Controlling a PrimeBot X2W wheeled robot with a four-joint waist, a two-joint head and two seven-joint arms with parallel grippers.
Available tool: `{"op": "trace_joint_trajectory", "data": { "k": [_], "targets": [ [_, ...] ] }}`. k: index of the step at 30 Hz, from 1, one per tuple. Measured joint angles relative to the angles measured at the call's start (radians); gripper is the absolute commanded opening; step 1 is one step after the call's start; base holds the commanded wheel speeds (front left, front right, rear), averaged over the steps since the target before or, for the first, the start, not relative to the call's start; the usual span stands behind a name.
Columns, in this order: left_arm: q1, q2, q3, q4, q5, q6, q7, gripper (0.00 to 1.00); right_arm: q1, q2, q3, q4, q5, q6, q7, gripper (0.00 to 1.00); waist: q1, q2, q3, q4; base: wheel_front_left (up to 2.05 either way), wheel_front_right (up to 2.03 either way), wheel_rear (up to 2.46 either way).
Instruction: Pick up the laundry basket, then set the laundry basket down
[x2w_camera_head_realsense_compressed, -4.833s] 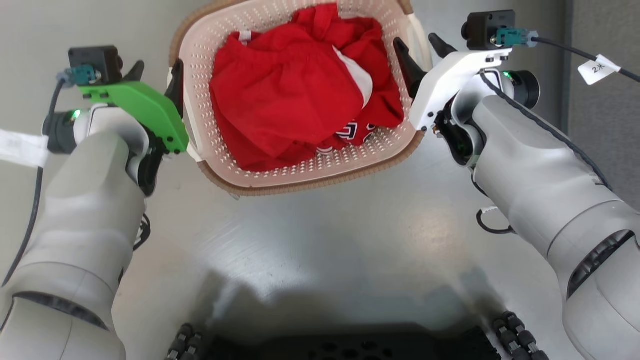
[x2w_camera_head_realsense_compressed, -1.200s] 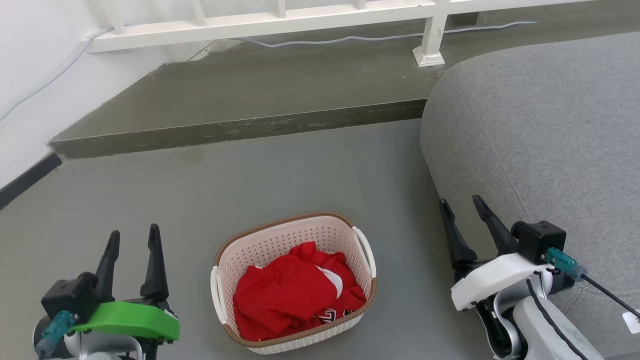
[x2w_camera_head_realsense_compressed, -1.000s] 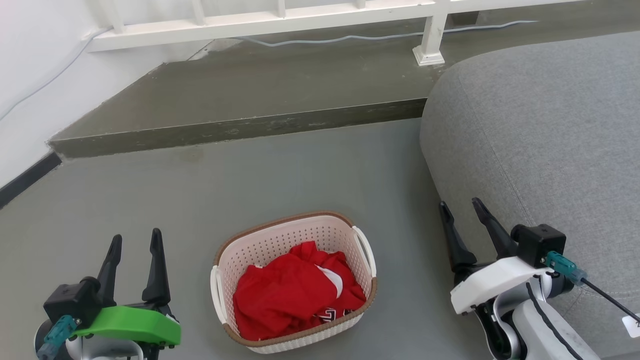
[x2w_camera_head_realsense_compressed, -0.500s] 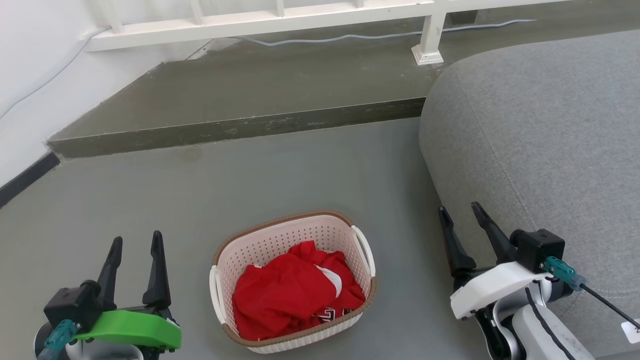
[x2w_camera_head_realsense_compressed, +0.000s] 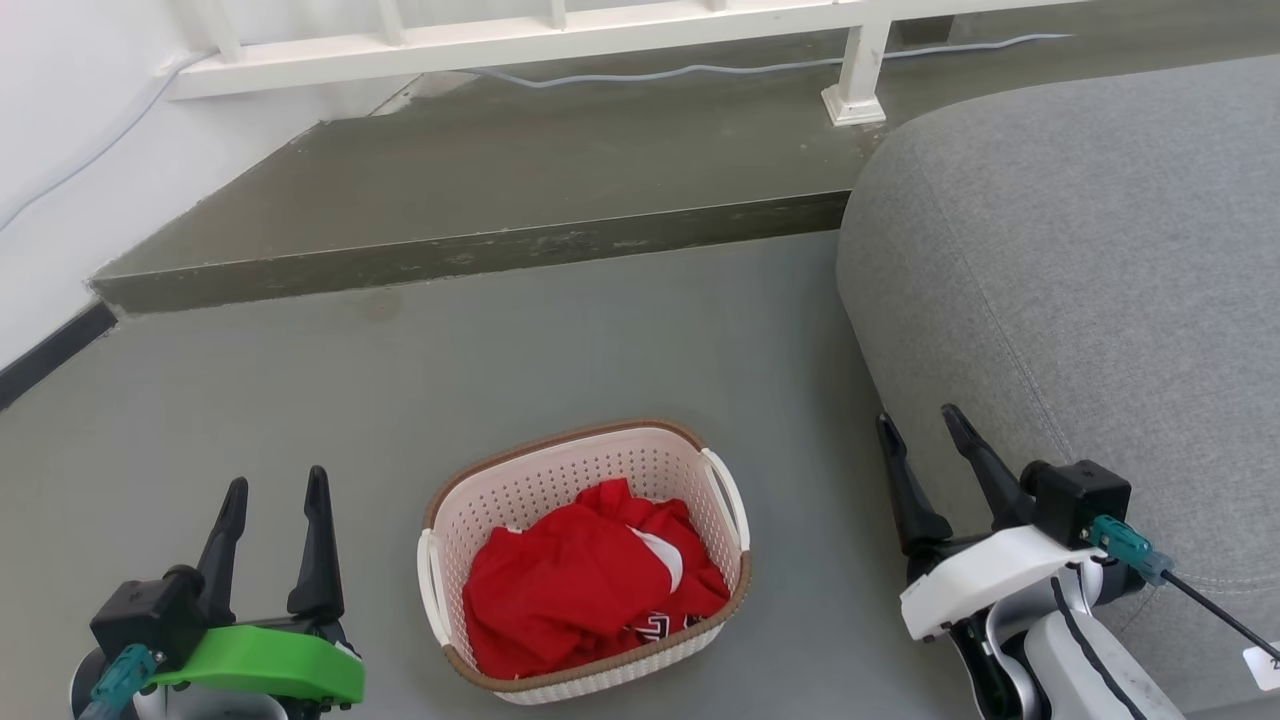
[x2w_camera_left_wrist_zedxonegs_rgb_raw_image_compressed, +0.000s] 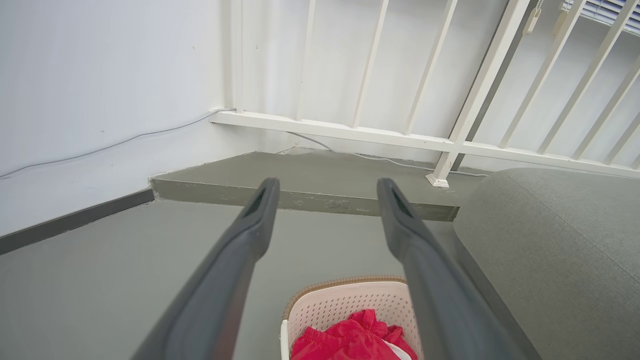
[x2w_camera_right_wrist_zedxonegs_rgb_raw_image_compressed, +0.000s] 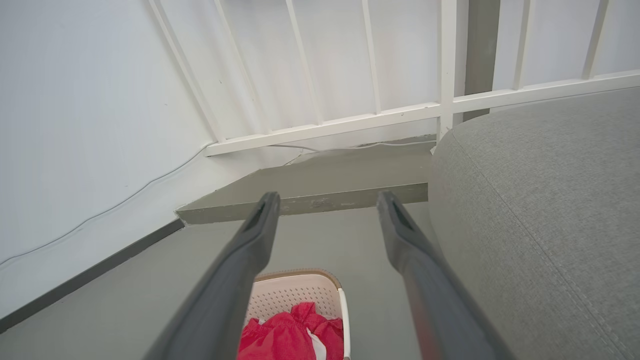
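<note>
Head view: the laundry basket (x2w_camera_head_realsense_compressed: 560, 480) sits on the grey floor (x2w_camera_head_realsense_compressed: 500, 350), between the two grippers and apart from both, with a red garment (x2w_camera_head_realsense_compressed: 580, 590) heaped inside; the left gripper (x2w_camera_head_realsense_compressed: 277, 480) and the right gripper (x2w_camera_head_realsense_compressed: 915, 416) both have their fingers spread and hold nothing; the right one is just beside the grey sofa (x2w_camera_head_realsense_compressed: 1080, 250).

Left wrist view: the basket lies low and right of the fingers' line; there is no need to swing back inward to the left loop handle (x2w_camera_head_realsense_compressed: 428, 585).

Right wrist view: the pale strip on the basket's edge is probably the right loop handle (x2w_camera_right_wrist_zedxonegs_rgb_raw_image_compressed: 345, 320); the basket is already set down, so keep both grippers clear of the handles.
</note>
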Motion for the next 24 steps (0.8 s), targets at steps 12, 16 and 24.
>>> {"op": "trace_joint_trajectory", "data": {
  "k": [12, 16, 24],
  "targets": [
    [0.013, -0.019, -0.006, 0.057, -0.005, -0.009, 0.006, 0.0, 0.048, 0.011, -0.002, 0.043, 0.005, 0.009, 0.001, 0.0, 0.0, 0.0, 0.003, 0.0, 0.0, 0.0, 0.0],
    [0.013, -0.019, -0.001, 0.061, -0.042, -0.009, 0.017, 0.0, 0.049, 0.013, -0.009, 0.038, 0.034, 0.01, 0.003, 0.0, 0.0, 0.0, 0.001, 0.001, 0.0, 0.0, 0.0],
    [0.01, -0.02, 0.014, 0.08, -0.177, -0.009, 0.059, 0.0, 0.049, 0.017, -0.04, 0.027, 0.172, 0.02, 0.026, 0.0, 0.0, 0.0, -0.003, 0.005, 0.0, 0.0, 0.0]
  ]
}}
